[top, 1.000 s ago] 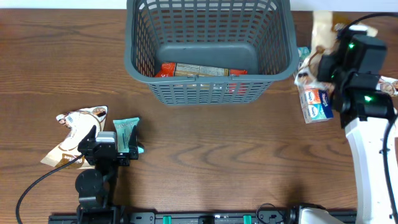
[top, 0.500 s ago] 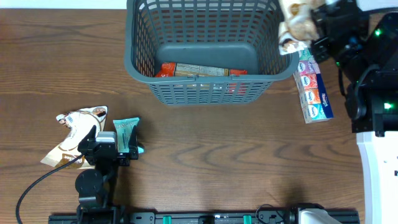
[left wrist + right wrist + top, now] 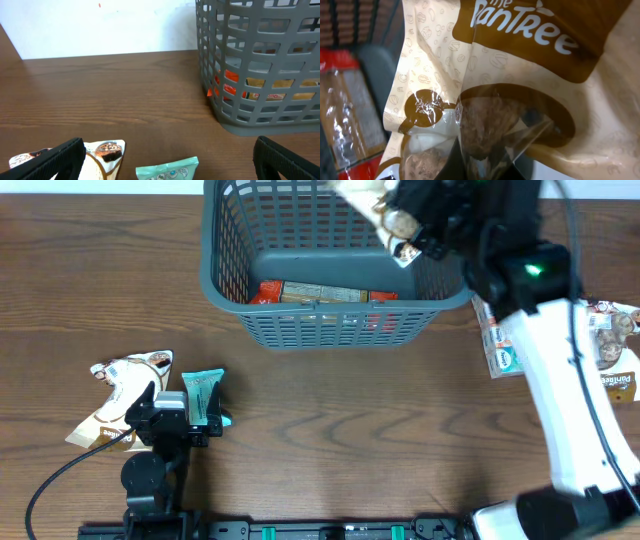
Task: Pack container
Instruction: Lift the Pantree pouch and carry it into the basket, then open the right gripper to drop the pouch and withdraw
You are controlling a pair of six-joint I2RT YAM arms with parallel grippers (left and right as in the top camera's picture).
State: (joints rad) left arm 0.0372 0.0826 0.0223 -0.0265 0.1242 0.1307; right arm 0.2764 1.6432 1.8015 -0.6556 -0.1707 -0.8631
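Just beneath right fingers (image 3: 418, 208): container (image 3: 330, 328)

Grey basket (image 3: 225, 275) at the far middle of a brown table (image 3: 330, 430), a red-ended packet (image 3: 320, 292) flat on its floor. Above the basket's right half, right gripper (image 3: 415, 215) clamped on a beige-and-brown snack packet (image 3: 375, 205). Near left, left gripper (image 3: 185, 408) spread wide over a teal packet (image 3: 205, 392), a cream packet (image 3: 125, 380) just beside. Right of the basket, a tissue pack (image 3: 497, 345) partly under the white arm (image 3: 560, 380).
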